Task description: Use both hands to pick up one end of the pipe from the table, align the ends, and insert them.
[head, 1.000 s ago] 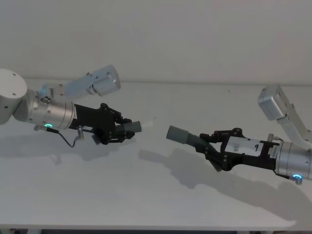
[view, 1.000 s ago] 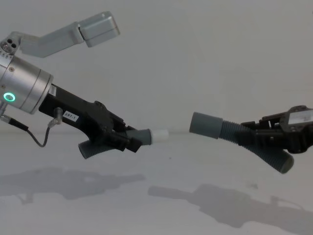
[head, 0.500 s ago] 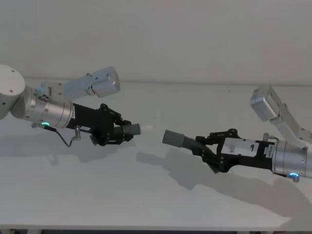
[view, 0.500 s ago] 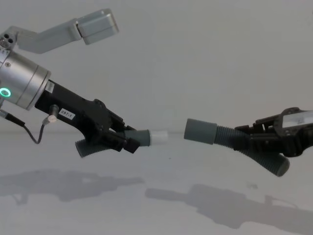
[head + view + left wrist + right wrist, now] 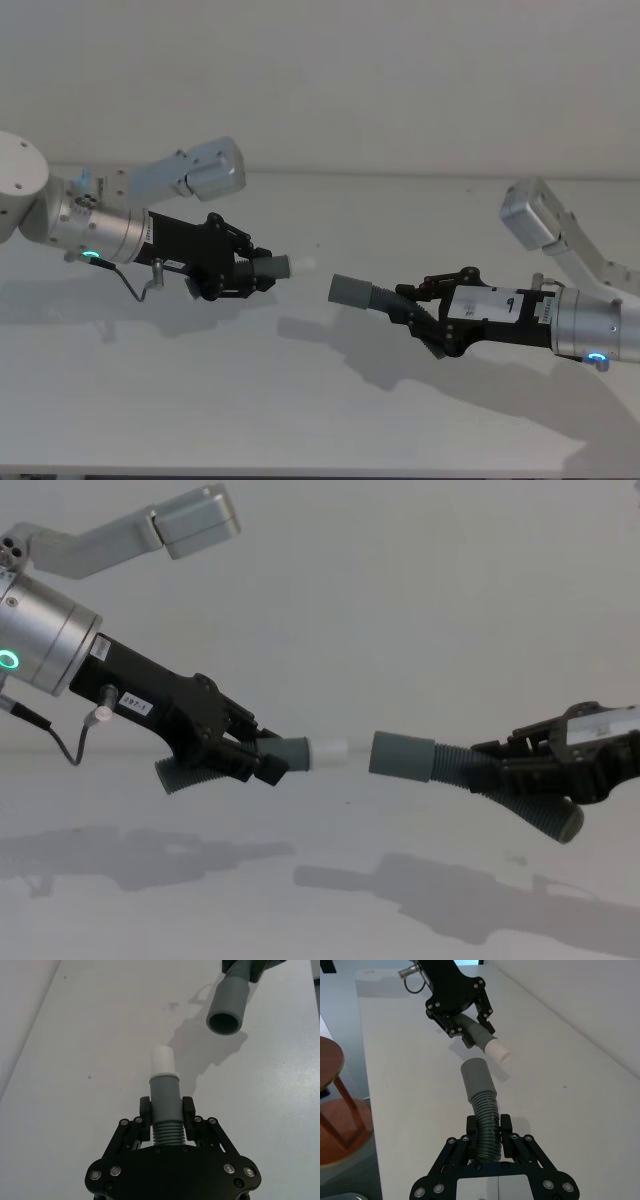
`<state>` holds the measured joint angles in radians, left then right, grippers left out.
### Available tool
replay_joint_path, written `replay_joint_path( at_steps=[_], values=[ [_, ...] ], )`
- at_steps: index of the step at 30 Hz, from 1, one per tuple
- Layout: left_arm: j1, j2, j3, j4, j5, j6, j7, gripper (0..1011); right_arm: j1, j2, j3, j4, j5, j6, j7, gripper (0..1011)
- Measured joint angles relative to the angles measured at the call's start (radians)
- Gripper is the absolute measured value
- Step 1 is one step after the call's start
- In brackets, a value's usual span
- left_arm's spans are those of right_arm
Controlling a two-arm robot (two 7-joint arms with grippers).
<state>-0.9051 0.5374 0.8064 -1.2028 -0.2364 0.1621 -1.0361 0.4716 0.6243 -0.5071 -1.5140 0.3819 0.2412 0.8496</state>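
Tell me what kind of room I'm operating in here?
Probably a bare lab or test bench: a plain white table against a blank white wall, with a brown round wooden stool beside it.

White-tipped pipe piece (image 5: 300, 752) left, collared piece (image 5: 440, 763) right, ends near, above table (image 5: 300, 400).

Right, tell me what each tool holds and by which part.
Left tool grips the white-tipped pipe piece at its smooth grey end; right tool grips the collared pipe piece by its ribs.
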Motion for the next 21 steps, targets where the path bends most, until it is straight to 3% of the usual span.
replay_joint_path(
  at_steps=[21],
  values=[
    [-0.021,-0.009,0.01,0.028,-0.02,-0.026,-0.007,365,0.047,-0.012,-0.036,0.042,-0.003,0.008,0.002,279]
  ],
)
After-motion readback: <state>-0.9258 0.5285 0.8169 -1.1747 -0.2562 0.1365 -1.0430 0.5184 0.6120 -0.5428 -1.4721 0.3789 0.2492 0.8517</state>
